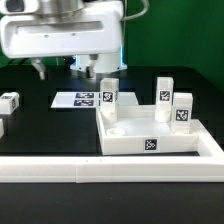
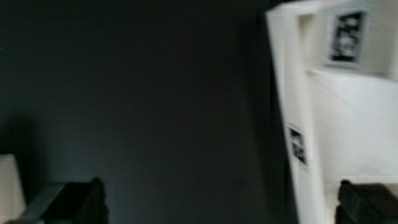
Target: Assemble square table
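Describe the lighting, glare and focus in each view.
Exterior view: bright, even light, the square table sharp with mild glare on its white walls, faint shadows on the black mat. Wrist view: dim and soft, the leg blurred, the open tool's fingertips dark and indistinct.

Black table [image 1: 40, 125] carries all parts. Long white rail [image 1: 110, 170] runs along table's near edge, turning up at exterior view's right. Square table slab [image 1: 150, 135] lies flat near that corner, tag on its near edge, three white tagged legs [image 1: 108, 97] [image 1: 163, 93] [image 1: 182, 108] upright on it. Marker board [image 1: 80, 100] flat behind slab, toward far edge. Two more tagged legs [image 1: 9, 101] [image 1: 2, 128] lie at table's edge on exterior view's left.
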Robot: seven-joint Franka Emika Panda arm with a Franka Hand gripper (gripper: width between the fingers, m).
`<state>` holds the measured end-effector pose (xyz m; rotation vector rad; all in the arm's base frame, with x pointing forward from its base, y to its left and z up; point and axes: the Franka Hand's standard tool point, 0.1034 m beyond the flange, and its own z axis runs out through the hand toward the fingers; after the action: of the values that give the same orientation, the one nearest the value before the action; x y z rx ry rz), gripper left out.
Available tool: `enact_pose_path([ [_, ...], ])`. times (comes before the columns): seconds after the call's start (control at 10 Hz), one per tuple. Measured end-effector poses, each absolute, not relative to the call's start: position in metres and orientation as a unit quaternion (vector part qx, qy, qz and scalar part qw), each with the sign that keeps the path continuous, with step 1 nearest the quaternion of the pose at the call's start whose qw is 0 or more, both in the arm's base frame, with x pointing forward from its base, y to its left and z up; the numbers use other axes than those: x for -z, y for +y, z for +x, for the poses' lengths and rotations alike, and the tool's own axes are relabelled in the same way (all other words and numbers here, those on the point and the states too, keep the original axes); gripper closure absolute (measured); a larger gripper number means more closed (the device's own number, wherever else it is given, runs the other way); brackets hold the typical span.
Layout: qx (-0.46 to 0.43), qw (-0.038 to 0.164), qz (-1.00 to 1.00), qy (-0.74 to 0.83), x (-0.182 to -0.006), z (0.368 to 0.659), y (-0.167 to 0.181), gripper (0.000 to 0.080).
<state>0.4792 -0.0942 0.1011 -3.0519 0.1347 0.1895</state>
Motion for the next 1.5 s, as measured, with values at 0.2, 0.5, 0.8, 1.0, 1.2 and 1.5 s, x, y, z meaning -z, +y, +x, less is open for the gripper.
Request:
enact_pose_path([
  [0.2,-0.062,0.039,-0.996,0.047,-0.101,0.476,-0.111,0.0150],
  [0.5,-0.063,0.036,-0.996,0.055,-0.099,0.472,-0.128,0.0150],
  [0.8,-0.070,0.008,-0.996,0.059,-0.088,0.458,-0.155,0.0150],
  [1.0,-0.074,-0.003,-0.996,0.055,-0.080,0.449,-0.180,0.0150],
  [1.2,-0.075,-0.008,-0.996,0.039,-0.076,0.442,-0.199,0.0150],
  [1.5,-0.078,-0.013,-0.996,0.041,-0.074,0.439,-0.207,0.0150],
])
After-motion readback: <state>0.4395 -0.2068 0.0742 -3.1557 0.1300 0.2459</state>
